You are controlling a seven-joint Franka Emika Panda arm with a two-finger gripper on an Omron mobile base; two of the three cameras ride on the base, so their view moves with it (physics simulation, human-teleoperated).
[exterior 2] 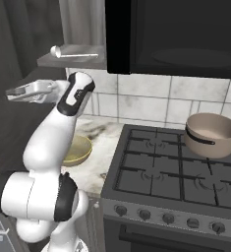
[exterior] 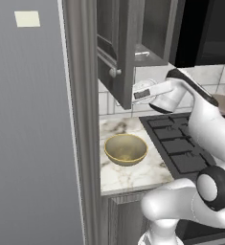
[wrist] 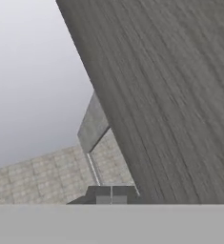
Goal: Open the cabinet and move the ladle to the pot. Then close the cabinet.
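Left base view shows no readable writing: a pale yellow blank note (exterior: 27,19) sits on the tall flat grey panel (exterior: 25,134), and a small dark label on the robot's hand is too blurred to read. Beside the panel hangs the cabinet (exterior: 123,43), dark grey wood grain, its raised-panel door swung open toward the camera with a small round metal knob (exterior: 115,72) on its face. The gripper (exterior: 135,94) is level with the door's lower edge and seems to touch it, though contact is hard to judge from here; in the hand view the two dark fingertips (wrist: 111,194) are pressed together, clenched on nothing, against coarse wood grain with pale tile behind. In the right base view the ladle (exterior 2: 70,53), shiny metal with a round cup and thin straight handle, lies flat on the cabinet's bottom shelf. The pot (exterior 2: 212,134), round, smooth and taupe-brown with a black handle on its side, stands on the far right burner of the black gas stove (exterior 2: 176,177), whose grates are matte cast bars and whose front carries a row of round knobs. A shallow golden-yellow bowl (exterior: 126,149) rests on the veined marble counter (exterior: 128,174) just left of the stove, well apart from the pot. Glossy square white tiles (exterior 2: 146,101) line the wall.
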